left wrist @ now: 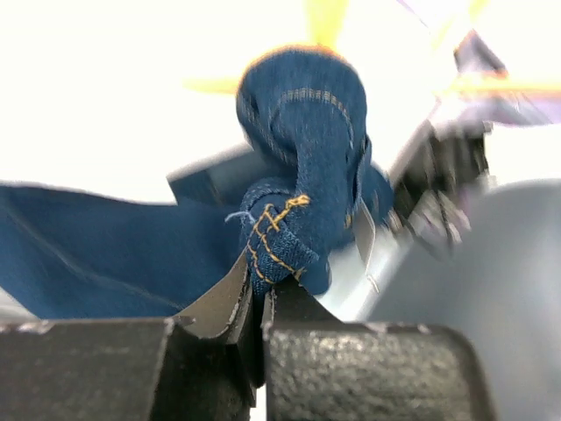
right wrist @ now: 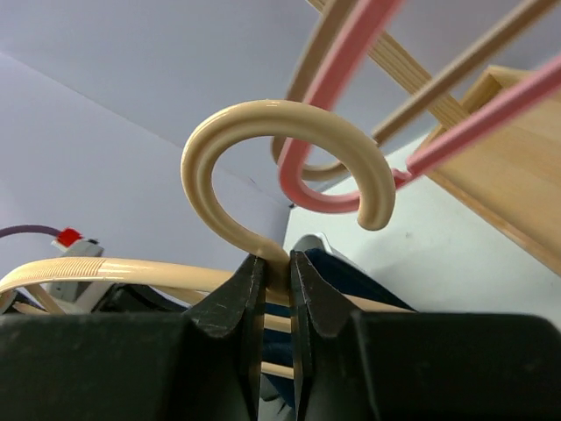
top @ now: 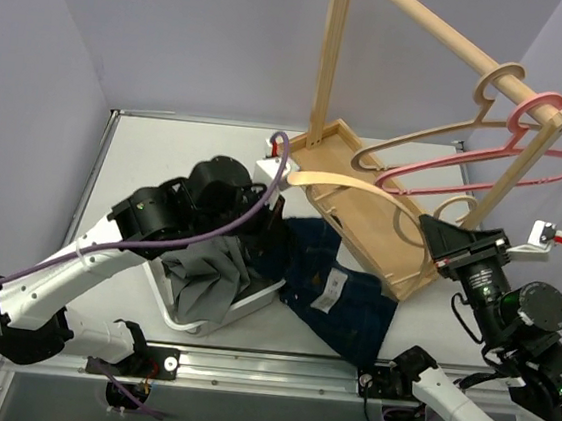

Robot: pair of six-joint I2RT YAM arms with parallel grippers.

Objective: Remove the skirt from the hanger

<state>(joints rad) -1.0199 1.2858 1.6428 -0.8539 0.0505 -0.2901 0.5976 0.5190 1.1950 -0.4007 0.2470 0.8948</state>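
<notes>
The dark blue denim skirt (top: 338, 292) lies spread on the table, its upper edge raised toward the cream hanger (top: 344, 184). My left gripper (top: 274, 217) is shut on a bunched fold of the skirt's stitched edge (left wrist: 298, 149), the fingertips (left wrist: 223, 303) pinching the cloth. My right gripper (top: 428, 224) is shut on the hanger at the neck just below its hook (right wrist: 289, 149) and holds it in the air beside the wooden rack. In the right wrist view the hanger's bars run behind the jaws, with blue cloth (right wrist: 351, 276) below them.
A wooden rack (top: 381, 216) with a tray base stands behind the skirt. A wooden hanger (top: 440, 137) and a pink hanger (top: 487, 162) hang on its rail. A white basket (top: 251, 303) holding grey cloth (top: 205, 268) sits at the front left under the left arm.
</notes>
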